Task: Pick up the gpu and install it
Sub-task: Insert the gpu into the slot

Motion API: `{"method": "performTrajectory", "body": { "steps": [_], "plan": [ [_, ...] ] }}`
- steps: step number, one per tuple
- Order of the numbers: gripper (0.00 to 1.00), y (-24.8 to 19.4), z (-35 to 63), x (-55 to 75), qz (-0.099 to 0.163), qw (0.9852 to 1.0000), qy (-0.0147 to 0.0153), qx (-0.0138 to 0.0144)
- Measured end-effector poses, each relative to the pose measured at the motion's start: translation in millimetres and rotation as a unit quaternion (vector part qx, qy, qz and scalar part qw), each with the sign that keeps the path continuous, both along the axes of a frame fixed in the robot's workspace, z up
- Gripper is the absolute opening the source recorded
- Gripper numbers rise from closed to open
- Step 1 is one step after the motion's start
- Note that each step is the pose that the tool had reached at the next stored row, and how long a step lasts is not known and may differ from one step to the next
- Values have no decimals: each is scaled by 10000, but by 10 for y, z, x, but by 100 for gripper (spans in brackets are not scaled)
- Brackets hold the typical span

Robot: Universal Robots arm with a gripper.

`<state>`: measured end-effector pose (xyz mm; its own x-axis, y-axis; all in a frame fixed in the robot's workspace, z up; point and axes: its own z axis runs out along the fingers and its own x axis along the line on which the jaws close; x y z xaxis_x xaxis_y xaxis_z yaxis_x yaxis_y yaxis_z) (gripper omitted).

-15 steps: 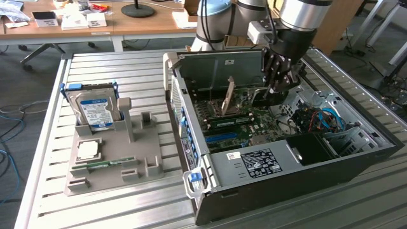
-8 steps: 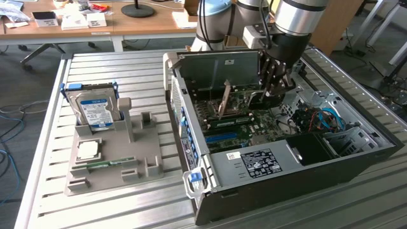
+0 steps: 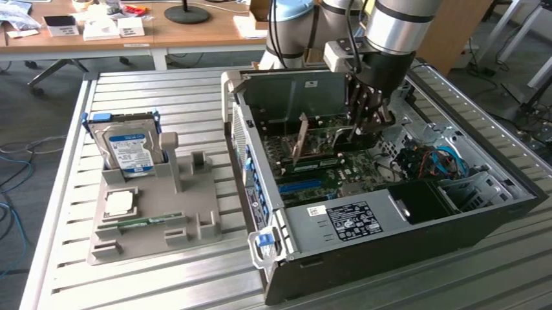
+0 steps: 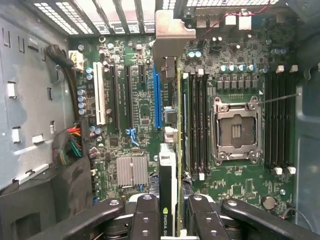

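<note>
Green-board gpu [image 4: 168, 162]: picked up, clamped in gripper [image 4: 173, 216], held over motherboard [image 4: 130, 125] inside case [image 3: 414, 252]; seating apparently unfinished.

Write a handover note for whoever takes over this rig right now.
Gripper: shut on the gpu.
Gpu: held on edge inside the case, over the motherboard, with its bracket toward the rear openings.
Done: gpu picked up and brought into the case.
Left: seating it. The blue slot beside the card is bare, and the card does not look seated yet.
</note>
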<state>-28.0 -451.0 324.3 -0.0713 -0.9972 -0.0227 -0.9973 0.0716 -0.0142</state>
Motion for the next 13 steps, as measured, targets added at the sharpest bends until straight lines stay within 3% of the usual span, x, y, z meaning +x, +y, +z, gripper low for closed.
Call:
{"method": "performTrajectory", "body": {
  "steps": [13],
  "plan": [
    [27,-6,-62,-75,22,10000,-7,0]
  ]
}}
